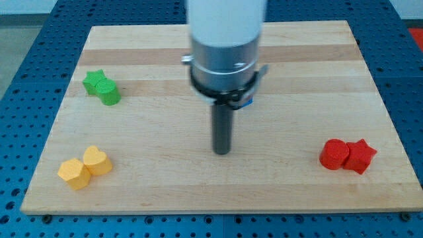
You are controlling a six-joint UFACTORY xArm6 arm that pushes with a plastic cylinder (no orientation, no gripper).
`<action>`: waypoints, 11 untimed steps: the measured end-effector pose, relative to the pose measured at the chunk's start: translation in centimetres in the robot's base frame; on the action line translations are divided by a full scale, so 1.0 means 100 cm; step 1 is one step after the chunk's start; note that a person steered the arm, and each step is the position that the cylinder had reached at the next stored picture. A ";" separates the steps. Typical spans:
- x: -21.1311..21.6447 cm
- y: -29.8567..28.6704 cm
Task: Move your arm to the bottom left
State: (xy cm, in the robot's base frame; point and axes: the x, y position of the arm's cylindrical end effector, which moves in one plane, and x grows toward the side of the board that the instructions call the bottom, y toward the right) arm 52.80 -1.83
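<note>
My tip (221, 151) rests on the wooden board (165, 185) near its middle, a little toward the view's bottom. At the view's bottom left lie a yellow hexagon block (72, 172) and a yellow heart block (97, 160), touching each other; they are far to the left of my tip. At the upper left sit a green star block (96, 81) and a green cylinder block (109, 93), touching. At the right lie a red cylinder block (334, 153) and a red star block (359, 156), touching.
A bit of a blue block (246, 102) shows behind the arm's body, mostly hidden. The arm's white and grey body (225, 46) covers the board's top middle. A blue perforated table (20, 99) surrounds the board.
</note>
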 end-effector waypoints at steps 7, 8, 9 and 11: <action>-0.041 -0.256; -0.041 -0.280; 0.002 -0.286; 0.068 -0.286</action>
